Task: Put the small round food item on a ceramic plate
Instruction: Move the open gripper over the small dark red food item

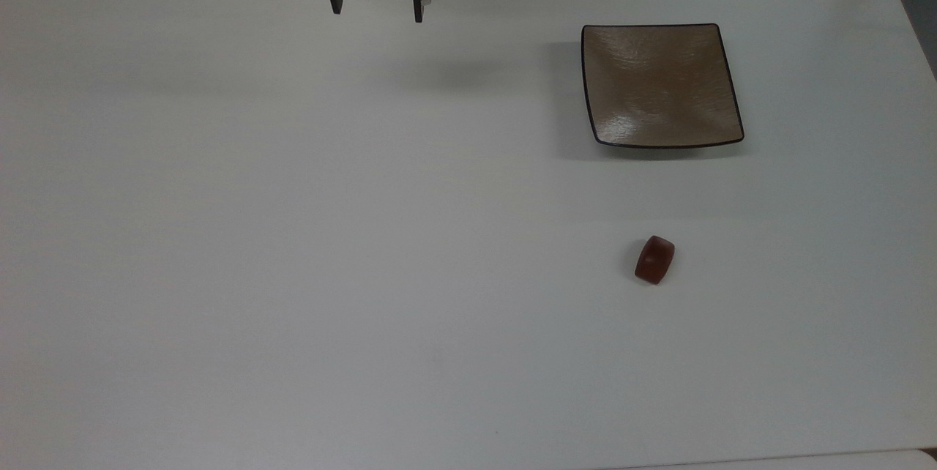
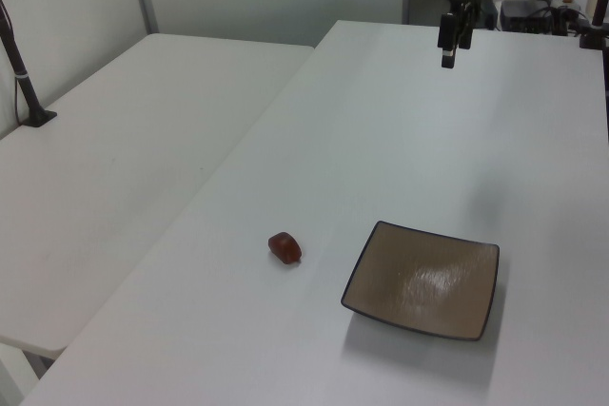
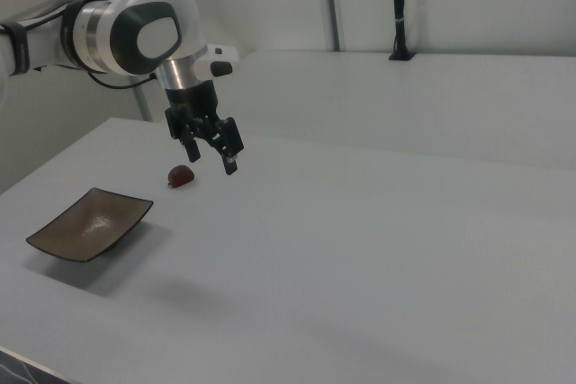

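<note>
the gripper [image 1: 378, 12] hangs in the air above the white table [image 1: 293, 236] with its two black fingers spread wide; nothing sits between them and they touch nothing. in the right view the gripper [image 3: 211, 158] points down from the white arm [image 3: 126, 29], raised clear of the tabletop, and its shadow falls on the table below.

taking the ceramic plate [image 1: 659, 86] as the landmark: the small round food item [image 1: 654, 260] lies on the bare table well apart from the plate, straight below its near edge in the top view. the lump rests on its side, its long axis tilted a little off vertical in the top view, the upper end leaning to the top view's right, a small dark dimple showing on its face. in the left view the food item [image 2: 284, 247] sits to the left of the plate [image 2: 423, 280], near it but not touching. the gripper is far from the plate, off toward the top view's upper left.

the plate lies flat, corners slightly upturned, nothing on it.
</note>
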You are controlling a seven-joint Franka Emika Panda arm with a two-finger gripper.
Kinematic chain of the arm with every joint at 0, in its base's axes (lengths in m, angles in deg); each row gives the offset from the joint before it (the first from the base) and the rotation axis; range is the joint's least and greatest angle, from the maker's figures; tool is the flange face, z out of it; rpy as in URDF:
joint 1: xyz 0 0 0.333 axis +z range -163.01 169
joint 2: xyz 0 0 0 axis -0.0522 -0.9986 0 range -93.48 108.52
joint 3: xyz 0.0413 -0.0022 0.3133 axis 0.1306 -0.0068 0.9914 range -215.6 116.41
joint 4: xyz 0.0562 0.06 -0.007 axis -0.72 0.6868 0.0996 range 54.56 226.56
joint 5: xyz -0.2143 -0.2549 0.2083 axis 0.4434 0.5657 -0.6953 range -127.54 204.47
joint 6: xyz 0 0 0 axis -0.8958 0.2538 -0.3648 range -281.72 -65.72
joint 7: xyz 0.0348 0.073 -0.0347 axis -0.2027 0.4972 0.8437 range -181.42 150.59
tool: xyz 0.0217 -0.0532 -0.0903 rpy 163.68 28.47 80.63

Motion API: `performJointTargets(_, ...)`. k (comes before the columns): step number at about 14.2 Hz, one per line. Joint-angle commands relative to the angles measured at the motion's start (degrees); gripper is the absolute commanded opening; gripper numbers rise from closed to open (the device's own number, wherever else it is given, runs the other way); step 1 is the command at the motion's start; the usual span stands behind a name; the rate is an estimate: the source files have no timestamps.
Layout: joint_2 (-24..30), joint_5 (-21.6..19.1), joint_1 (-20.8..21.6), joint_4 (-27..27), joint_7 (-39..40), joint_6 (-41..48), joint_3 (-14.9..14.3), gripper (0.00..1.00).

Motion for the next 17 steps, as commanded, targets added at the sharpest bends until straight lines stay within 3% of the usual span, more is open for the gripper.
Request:
performJointTargets(1, -2.6, 0.8, 0.5, -3.9, 0.6, 4.2, -0.1, 1.00)
performJointTargets(8, -2.5, 0.8, 0.5, -3.9, -0.5, 3.7, 0.0, 1.00)
performJointTargets(13, -5.7, 0.8, 0.4, -6.7, -16.0, 1.3, 3.0, 1.00)
performJointTargets(17, -9.0, 0.8, 1.0, -8.0, -30.4, -7.4, 5.8, 1.00)
